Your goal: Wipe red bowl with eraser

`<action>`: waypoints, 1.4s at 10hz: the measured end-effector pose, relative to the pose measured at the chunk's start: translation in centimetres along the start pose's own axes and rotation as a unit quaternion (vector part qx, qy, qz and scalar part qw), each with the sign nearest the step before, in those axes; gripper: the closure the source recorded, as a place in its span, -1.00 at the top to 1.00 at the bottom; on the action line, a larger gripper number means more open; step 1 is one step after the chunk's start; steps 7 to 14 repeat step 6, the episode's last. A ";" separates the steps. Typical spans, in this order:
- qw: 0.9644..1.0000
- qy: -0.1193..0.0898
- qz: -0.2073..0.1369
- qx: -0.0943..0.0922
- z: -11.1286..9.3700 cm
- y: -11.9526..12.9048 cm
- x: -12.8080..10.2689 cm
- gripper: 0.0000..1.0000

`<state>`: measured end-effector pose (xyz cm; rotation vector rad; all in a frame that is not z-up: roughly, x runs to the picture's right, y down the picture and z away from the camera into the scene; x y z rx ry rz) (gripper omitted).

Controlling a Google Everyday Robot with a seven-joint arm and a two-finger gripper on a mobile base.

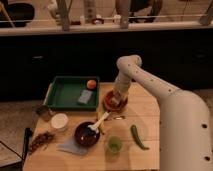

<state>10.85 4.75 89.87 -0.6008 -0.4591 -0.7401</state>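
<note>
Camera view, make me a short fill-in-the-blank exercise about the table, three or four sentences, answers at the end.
1. The robot's hand is down over the ____ bowl.
2. The orange ball lies in the ____ tray.
3. The white spoon rests in the dark ____.
4. The green cup stands just left of the green ____.

Missing words: red; green; bowl; pepper

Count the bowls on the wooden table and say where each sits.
2. The orange-red round bowl sits at the table's back edge, under the gripper. The dark maroon bowl holding a white spoon sits nearer the front.
</note>
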 end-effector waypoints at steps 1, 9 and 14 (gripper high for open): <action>1.000 0.007 0.015 0.006 -0.4 0.2 1.1 -1.00; 0.999 0.023 0.037 0.019 -0.3 -3.7 2.2 -1.00; 0.999 0.023 0.037 0.019 -0.3 -3.7 2.2 -1.00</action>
